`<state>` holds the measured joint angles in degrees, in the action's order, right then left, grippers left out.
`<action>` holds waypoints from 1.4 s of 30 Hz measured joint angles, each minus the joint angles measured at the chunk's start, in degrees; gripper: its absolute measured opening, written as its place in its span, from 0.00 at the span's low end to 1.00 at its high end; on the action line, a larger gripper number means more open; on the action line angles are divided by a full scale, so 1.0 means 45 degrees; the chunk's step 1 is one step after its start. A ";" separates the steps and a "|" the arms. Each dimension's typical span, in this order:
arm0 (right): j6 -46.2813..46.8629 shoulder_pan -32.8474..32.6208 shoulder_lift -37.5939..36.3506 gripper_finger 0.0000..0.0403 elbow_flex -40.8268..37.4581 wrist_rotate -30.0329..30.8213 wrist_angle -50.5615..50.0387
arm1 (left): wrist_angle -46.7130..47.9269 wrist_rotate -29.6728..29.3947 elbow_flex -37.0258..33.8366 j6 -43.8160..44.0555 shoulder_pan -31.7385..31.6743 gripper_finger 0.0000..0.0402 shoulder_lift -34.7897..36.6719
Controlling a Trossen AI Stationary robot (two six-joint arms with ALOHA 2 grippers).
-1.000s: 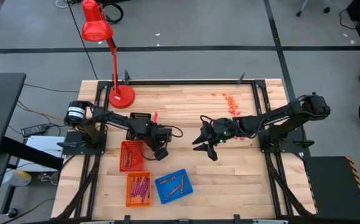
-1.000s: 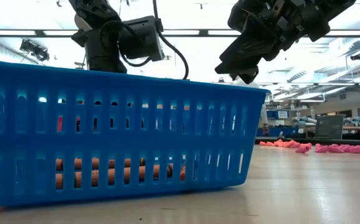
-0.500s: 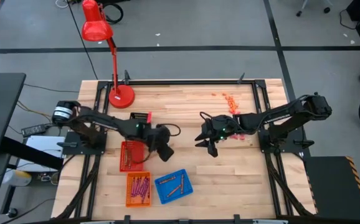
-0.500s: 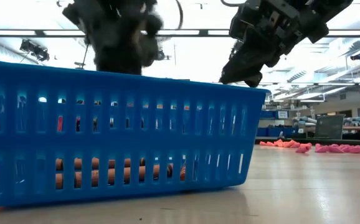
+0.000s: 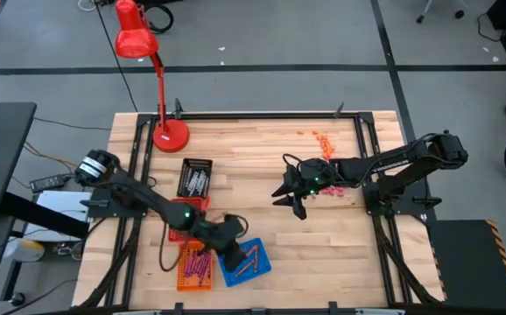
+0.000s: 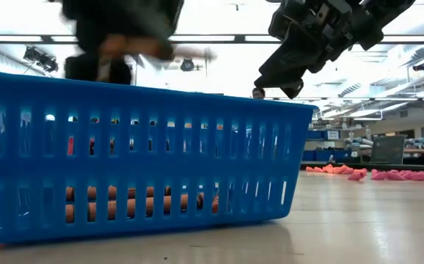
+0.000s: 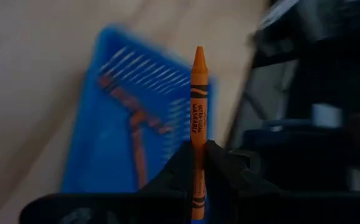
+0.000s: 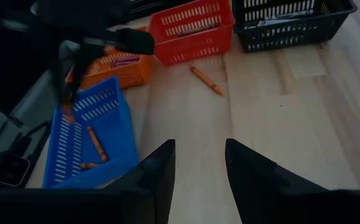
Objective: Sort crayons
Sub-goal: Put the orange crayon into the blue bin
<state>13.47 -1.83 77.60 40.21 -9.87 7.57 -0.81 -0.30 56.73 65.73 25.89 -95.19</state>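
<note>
Holding an orange crayon (image 7: 198,118) upright between its fingers, the left gripper (image 5: 233,255) hangs over the blue basket (image 5: 244,262) at the near edge of the bench (image 5: 323,236). The crayon is pinched low on its shaft with the tip pointing away from the wrist, so most of its length is free, which looks meant for a clean drop. Brown-orange crayons (image 5: 253,256) already lie in the blue basket, so the colour match explains why the arm has been brought here; the release itself is not yet done.

Just left of the blue basket, an orange basket (image 5: 193,266) carries pink crayons (image 5: 197,262). Farther back is a red basket (image 5: 176,217), partly under the left arm, and beyond it a black basket (image 5: 195,178) with grey ones (image 5: 197,182). Each colour seems to have its own bin, grouped on the left side where that arm reaches them.

One loose orange crayon (image 8: 207,80) lies on the bare wood near the red basket.

The right gripper (image 5: 293,199) hovers above the middle of the bench, fingers apart and holding nothing, likely waiting its turn. Behind it, on the far right, small pink and orange bits (image 5: 325,142) are scattered. A red lamp (image 5: 139,44) stands at the far left corner.
</note>
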 joint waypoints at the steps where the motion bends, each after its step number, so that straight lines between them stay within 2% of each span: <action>1: 0.0008 0.0008 0.0000 0.36 0.0000 -0.0105 0.0013 | 0.0226 -0.0013 -0.0018 0.0078 0.0098 0.08 -0.0095; 12: -0.0031 -0.0005 0.0000 0.36 0.0000 -0.0451 0.0114 | 0.0568 -0.0052 0.0006 0.0250 0.0466 0.10 -0.1179; 18: 0.0085 0.0024 0.0000 0.36 0.0000 -0.0754 0.0009 | 0.0982 -0.0328 -0.0014 -0.0043 0.0356 0.26 -0.1178; 22: 0.0076 0.0024 0.0000 0.36 0.0000 -0.0744 0.0078 | 0.0203 0.0793 -0.0011 0.0645 -0.0047 0.32 -0.1055; 26: -0.0088 0.0102 0.0000 0.36 0.0000 -0.0739 0.0112 | -0.0032 0.2001 0.0088 0.1208 -0.0459 0.33 -0.0650; 31: -0.0129 0.0244 0.0000 0.36 0.0000 -0.0715 0.0138 | 0.0452 0.1991 0.0156 0.0922 -0.1068 0.30 0.0158; 37: -0.0437 0.0432 0.0000 0.36 0.0000 -0.0709 0.0152 | 0.2588 0.1616 0.0138 -0.0400 -0.1807 0.26 0.0432; 42: -0.0427 0.0534 0.0000 0.36 -0.0005 -0.0753 0.0019 | 0.4647 0.0565 0.0138 -0.1128 -0.2284 0.26 0.0441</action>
<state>11.55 0.58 77.60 40.18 -13.26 7.66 20.10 2.24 57.35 60.66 15.61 -93.21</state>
